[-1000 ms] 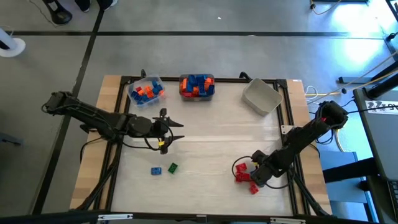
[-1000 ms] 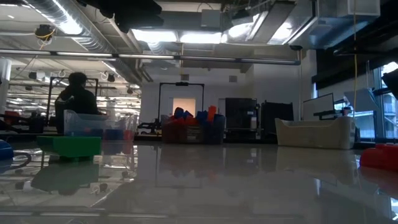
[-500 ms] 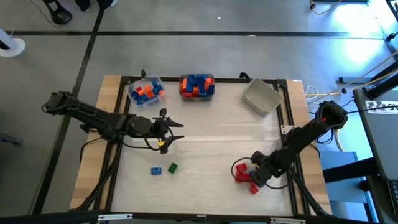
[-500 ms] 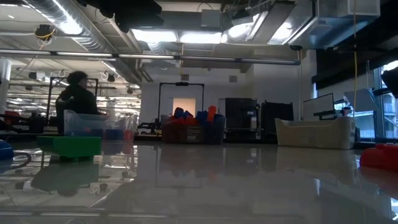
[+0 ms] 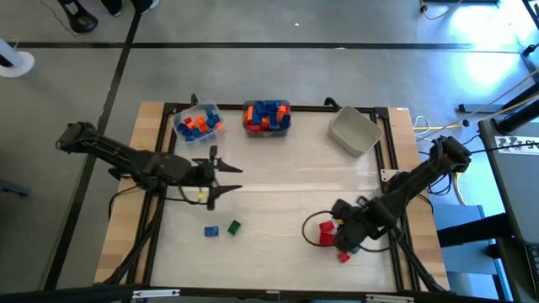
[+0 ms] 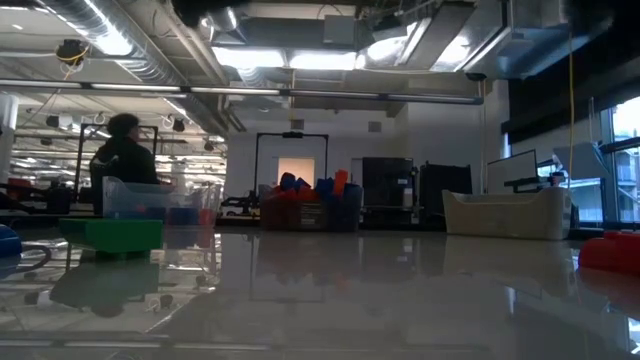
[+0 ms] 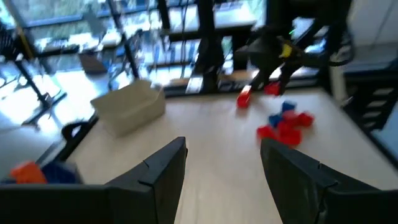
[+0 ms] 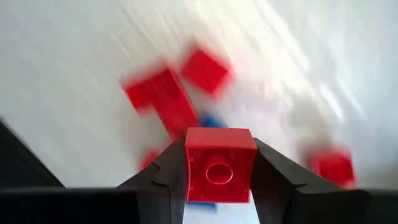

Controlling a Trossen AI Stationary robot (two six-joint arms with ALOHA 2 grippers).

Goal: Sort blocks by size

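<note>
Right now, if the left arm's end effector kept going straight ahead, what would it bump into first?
Bare table first. The left end effector is open and points across toward the right arm's side; the red blocks lie ahead, slightly off line, though depth is unclear.

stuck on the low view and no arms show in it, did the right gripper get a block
Observer: Yes. The right wrist view shows the right gripper shut on a red block.
Operator: where is it on the table
Observer: Near front right in the high view, over the red pile.
Operator: and the left one
Observer: The left gripper is open and empty, at mid table on the left side.
Operator: any strays near it
Observer: A blue block and a green block lie on the table in front of it.
</note>
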